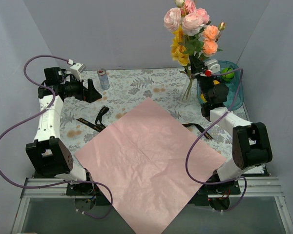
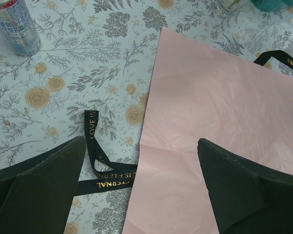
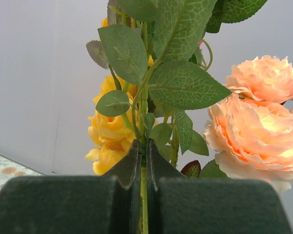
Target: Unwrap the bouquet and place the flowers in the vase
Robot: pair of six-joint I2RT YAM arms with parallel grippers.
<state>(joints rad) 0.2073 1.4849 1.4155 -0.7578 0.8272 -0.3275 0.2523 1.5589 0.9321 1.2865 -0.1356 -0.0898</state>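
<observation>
The right claw (image 3: 143, 156) is pinching the flowers (image 1: 190, 24) by their stems, holding them upright so the ends are apparently sitting in the vase (image 1: 187, 92). The left claw (image 1: 94, 91) is hovering wide open, empty, beside the paper sheet (image 1: 146, 156) on the tabletop (image 1: 136, 83).

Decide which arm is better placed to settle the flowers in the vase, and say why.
Right. The right hand is shut on the flowers, upright at the vase. The left hand is open, empty, far off over the ribbon and pink paper.
</observation>
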